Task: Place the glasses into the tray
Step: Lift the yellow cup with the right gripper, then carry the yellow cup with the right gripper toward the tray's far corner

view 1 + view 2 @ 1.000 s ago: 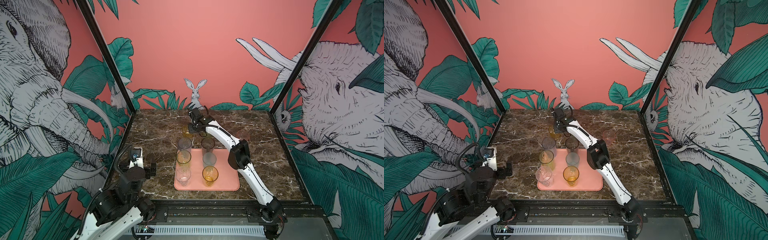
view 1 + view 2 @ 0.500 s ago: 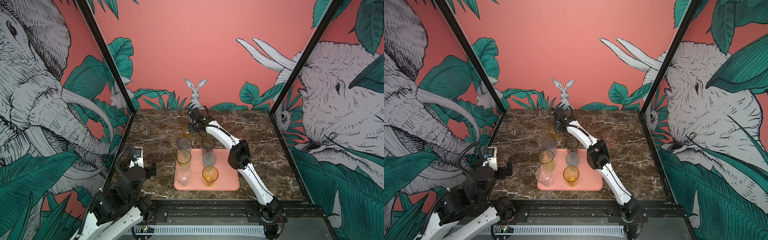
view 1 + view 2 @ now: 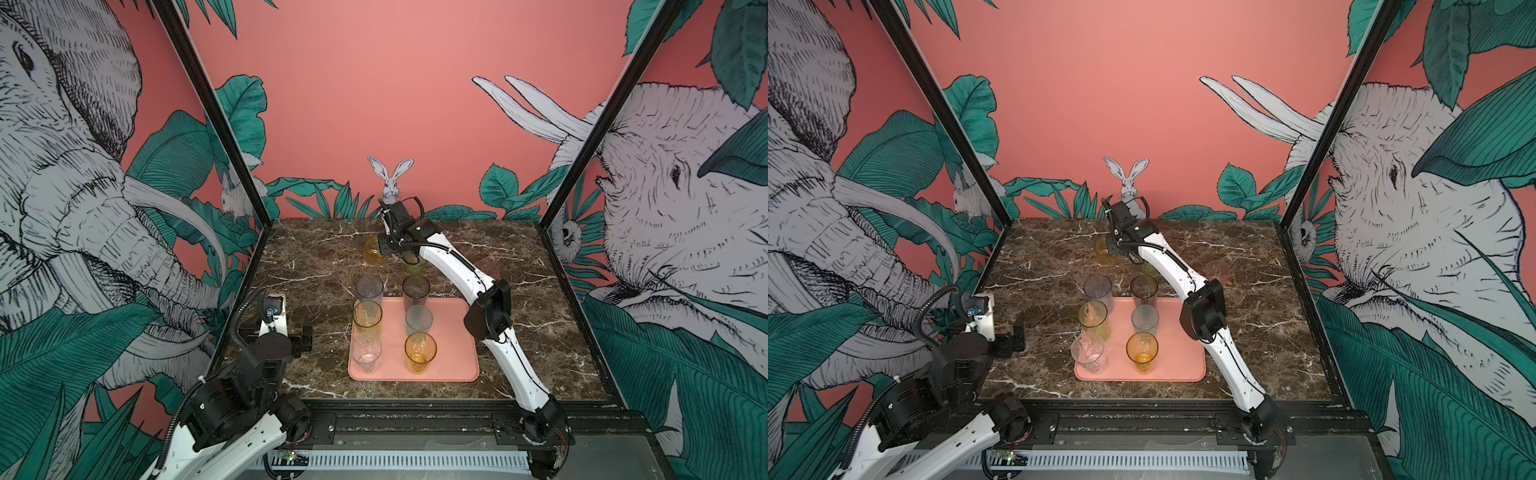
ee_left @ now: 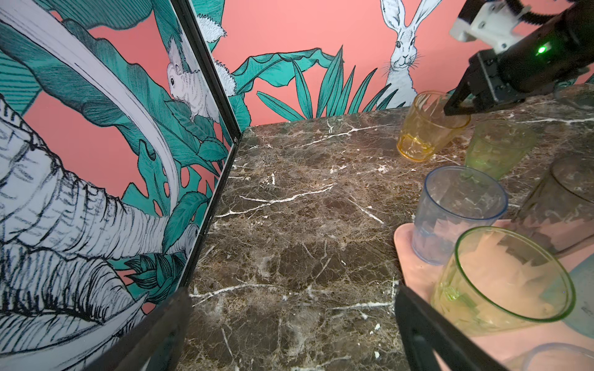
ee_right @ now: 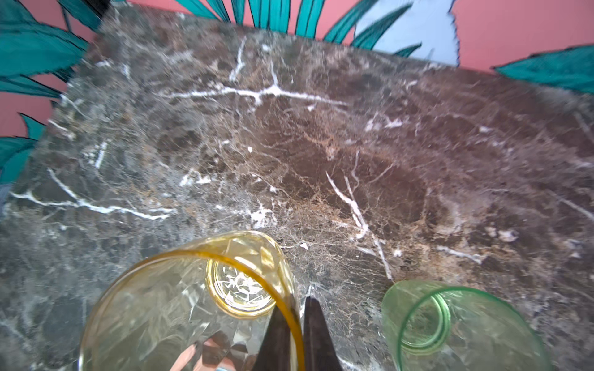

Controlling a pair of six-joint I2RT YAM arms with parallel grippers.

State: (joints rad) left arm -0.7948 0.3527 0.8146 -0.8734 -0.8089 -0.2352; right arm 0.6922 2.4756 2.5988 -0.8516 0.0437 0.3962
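Amber glass [image 5: 180,305] rim pinched between right fingers [image 5: 316,337].

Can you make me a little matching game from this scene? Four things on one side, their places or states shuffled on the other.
Things:
1. short yellow translucent tumbler
2. short pink translucent tumbler
3. short orange-amber translucent tumbler
4. left gripper

Places or states:
A. open, holding nothing
B. on the salmon-pink flat tray, front row
C. rim pinched by the right gripper
D. alone on the brown marble table, off the tray

Pairs: 1-C, 2-D, 3-B, 4-A.
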